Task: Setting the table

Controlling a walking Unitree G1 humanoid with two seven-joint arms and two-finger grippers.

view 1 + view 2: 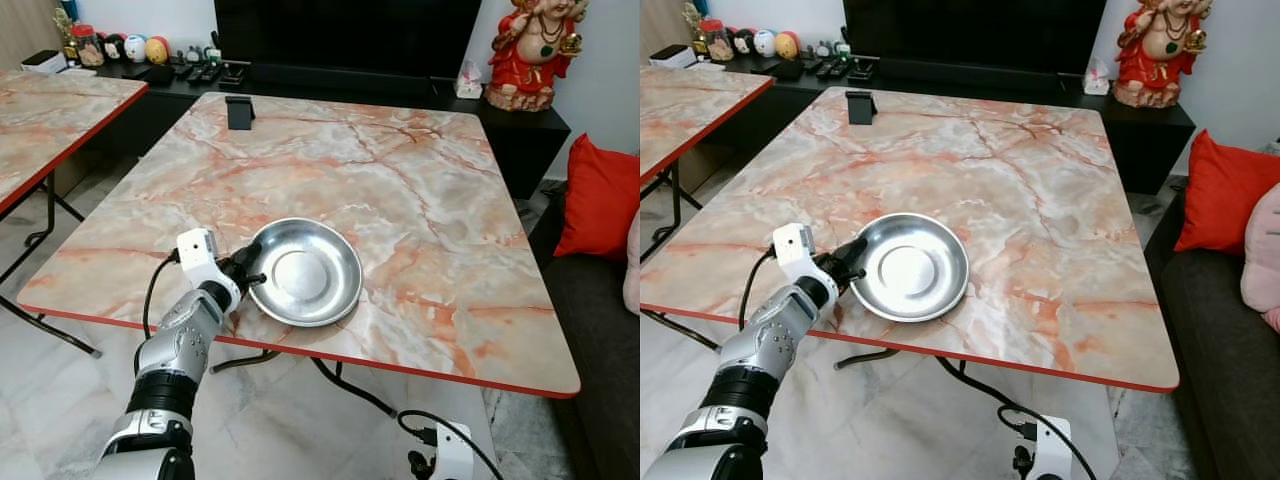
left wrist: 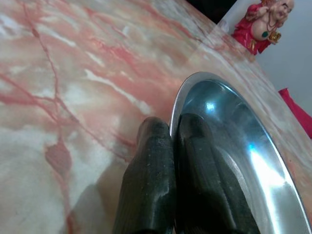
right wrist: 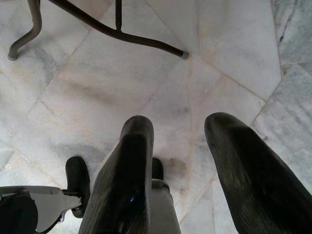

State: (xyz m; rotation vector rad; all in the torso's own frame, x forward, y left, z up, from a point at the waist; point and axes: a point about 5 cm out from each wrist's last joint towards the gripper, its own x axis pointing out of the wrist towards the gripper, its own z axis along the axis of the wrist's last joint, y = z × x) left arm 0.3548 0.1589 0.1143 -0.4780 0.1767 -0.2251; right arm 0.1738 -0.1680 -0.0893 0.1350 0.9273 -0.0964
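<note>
A round steel plate [image 1: 305, 272] lies on the pink marble table [image 1: 400, 170], close to its front edge. My left gripper [image 1: 248, 270] reaches in over that edge and is shut on the plate's left rim. In the left wrist view, one of its fingers [image 2: 148, 170] lies outside the rim and the other inside the plate [image 2: 229, 146]. My right gripper [image 3: 180, 126] hangs low beside the table with its fingers open over the marble floor, holding nothing. The right wrist [image 1: 450, 455] is below the table's front edge.
A small black stand [image 1: 239, 112] sits at the table's far left. A second marble table [image 1: 50, 120] is on the left. A red statue [image 1: 530, 50] stands on the dark cabinet behind. A sofa with a red cushion [image 1: 600, 200] is on the right. A black cable [image 1: 350, 390] runs from my right wrist.
</note>
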